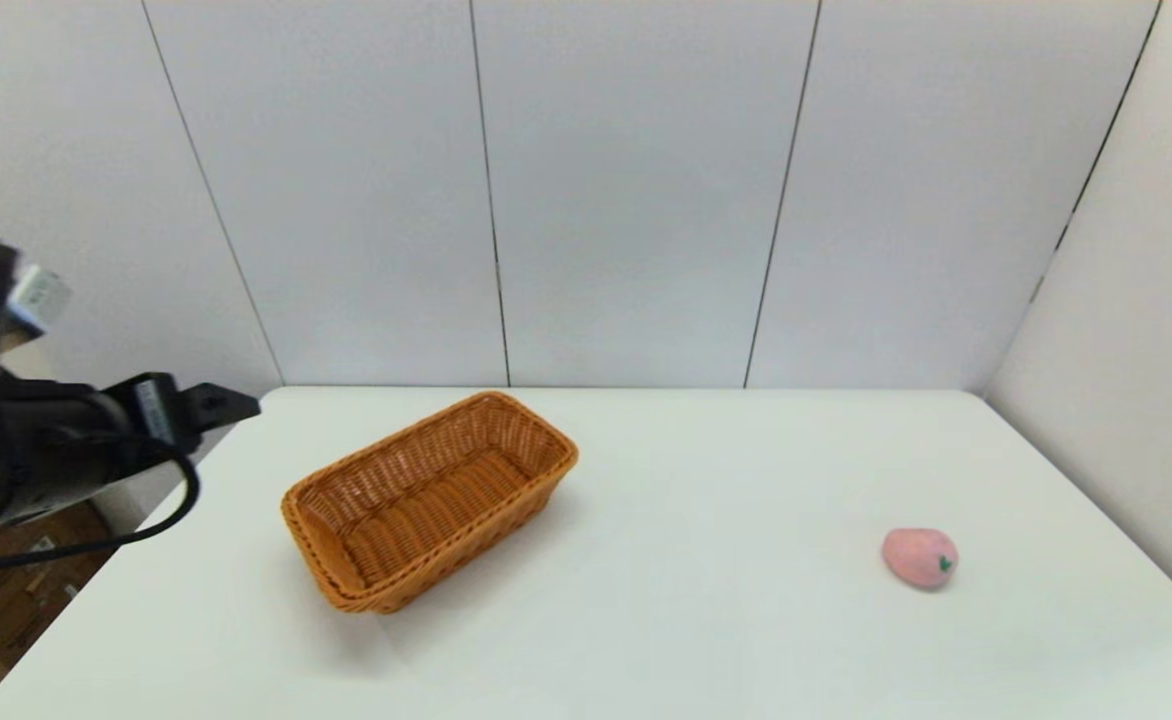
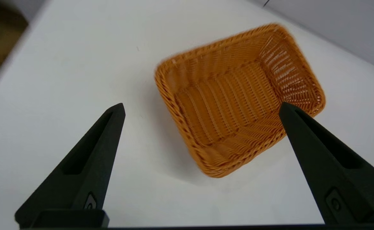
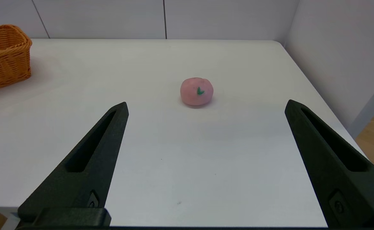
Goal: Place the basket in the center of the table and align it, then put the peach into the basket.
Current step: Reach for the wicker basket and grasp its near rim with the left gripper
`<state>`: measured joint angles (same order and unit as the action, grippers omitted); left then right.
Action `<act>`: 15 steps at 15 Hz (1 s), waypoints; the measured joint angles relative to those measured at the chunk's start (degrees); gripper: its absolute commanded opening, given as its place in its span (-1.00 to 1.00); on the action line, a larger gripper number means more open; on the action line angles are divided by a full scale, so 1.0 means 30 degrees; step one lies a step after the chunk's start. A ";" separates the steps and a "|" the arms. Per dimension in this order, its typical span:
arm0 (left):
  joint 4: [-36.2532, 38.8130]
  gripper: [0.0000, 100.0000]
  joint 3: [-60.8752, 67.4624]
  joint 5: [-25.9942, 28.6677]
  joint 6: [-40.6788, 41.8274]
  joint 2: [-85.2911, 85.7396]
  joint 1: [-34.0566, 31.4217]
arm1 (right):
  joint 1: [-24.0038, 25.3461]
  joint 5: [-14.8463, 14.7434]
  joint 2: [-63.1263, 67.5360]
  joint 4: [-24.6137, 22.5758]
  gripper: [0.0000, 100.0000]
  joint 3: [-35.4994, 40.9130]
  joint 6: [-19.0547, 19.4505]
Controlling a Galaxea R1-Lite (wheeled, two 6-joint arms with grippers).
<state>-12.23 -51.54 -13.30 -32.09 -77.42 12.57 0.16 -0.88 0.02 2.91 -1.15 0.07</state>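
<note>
Basket (image 1: 430, 499) bare; peach (image 1: 919, 558) apart.

I note grey wall panels (image 1: 626, 190) with dark vertical seams behind the far edge. A side wall (image 1: 1136, 400) closes the right. Brown cardboard boxes (image 1: 6, 600) sit on the floor, near left.

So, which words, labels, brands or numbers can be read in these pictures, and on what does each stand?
None can be read.
Light tag on the left arm: too blurred to read.
Basket, peach, table: no writing; the peach bears only a green stem mark.
</note>
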 measured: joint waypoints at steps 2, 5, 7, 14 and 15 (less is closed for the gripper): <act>-0.2024 1.00 -0.2491 -0.0561 -0.3267 -0.3300 0.1589 | 0.0000 0.0000 0.0008 0.0000 1.00 -0.0004 0.0008; -0.5201 1.00 -0.4742 0.0845 -0.7432 -0.6469 0.2784 | 0.0000 -0.0016 0.0016 0.0012 1.00 -0.0012 -0.0024; -0.6339 1.00 -0.4917 0.1109 -0.8854 -0.7554 0.2930 | 0.0000 -0.0037 0.0053 0.0020 1.00 -0.0028 -0.0024; -0.6766 1.00 -0.4068 0.2182 -0.9078 -0.8611 0.1182 | -0.0016 -0.0081 0.0130 0.0618 1.00 -0.0223 -0.0024; -0.6725 1.00 -0.4059 0.2499 -0.9013 -0.8850 0.0845 | -0.0016 -0.0089 0.0130 0.0610 1.00 -0.0232 -0.0024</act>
<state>-32.40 -63.72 -5.80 -59.12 -103.97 15.10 0.11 -1.15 0.41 4.74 -1.84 0.00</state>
